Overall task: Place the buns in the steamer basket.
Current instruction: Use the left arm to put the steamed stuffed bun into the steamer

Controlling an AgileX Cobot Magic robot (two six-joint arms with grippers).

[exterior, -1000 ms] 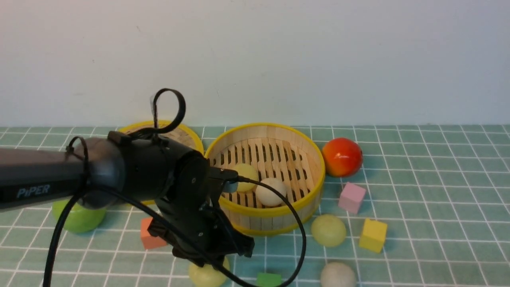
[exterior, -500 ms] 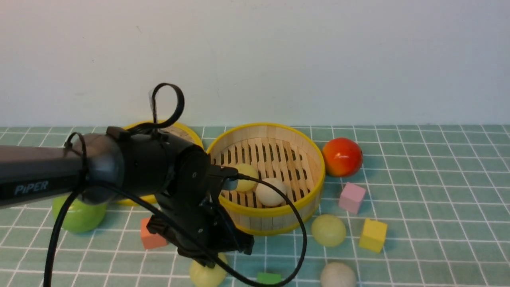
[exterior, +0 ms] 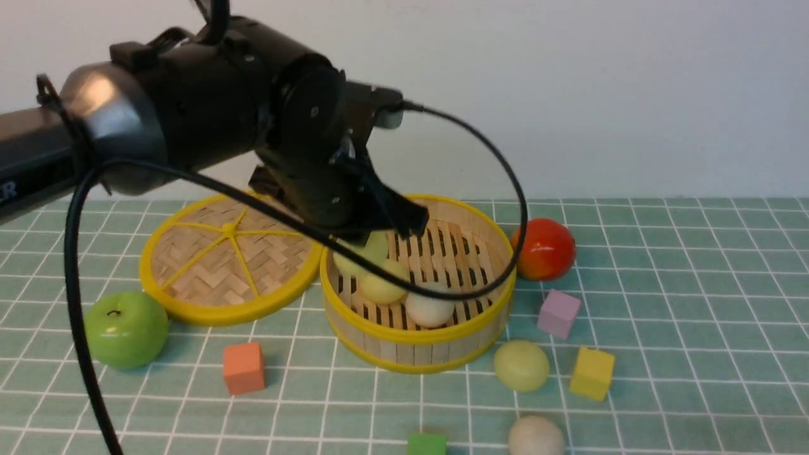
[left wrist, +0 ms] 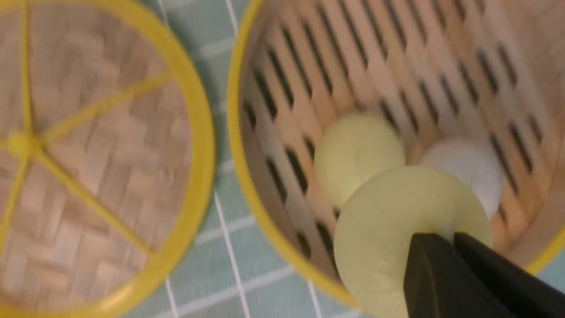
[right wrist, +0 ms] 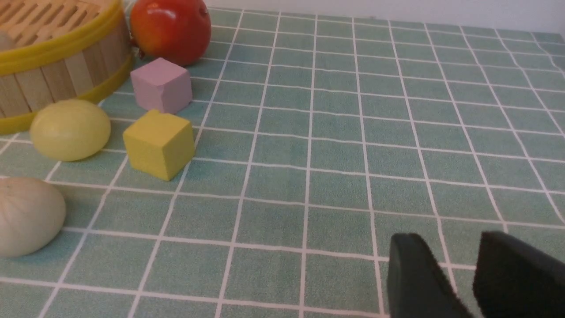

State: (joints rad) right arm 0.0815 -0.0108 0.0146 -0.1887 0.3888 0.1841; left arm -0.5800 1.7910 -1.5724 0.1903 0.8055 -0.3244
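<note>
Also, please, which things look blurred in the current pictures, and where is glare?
Left wrist view: the lid, the steamer basket and the buns inside look soft. Right wrist view: the dark fingertips are blurred, the yellow cube sharper. Front view: a bright glare spot on the left arm's rounded joint.

Only a fragment of lettering can be read: a pale capital "R" on the dark lower side of the black-and-grey left robot arm [exterior: 38,155], close to the front view's left edge. A partial character stands just before it, cut off by the edge and too incomplete to tell.
</note>
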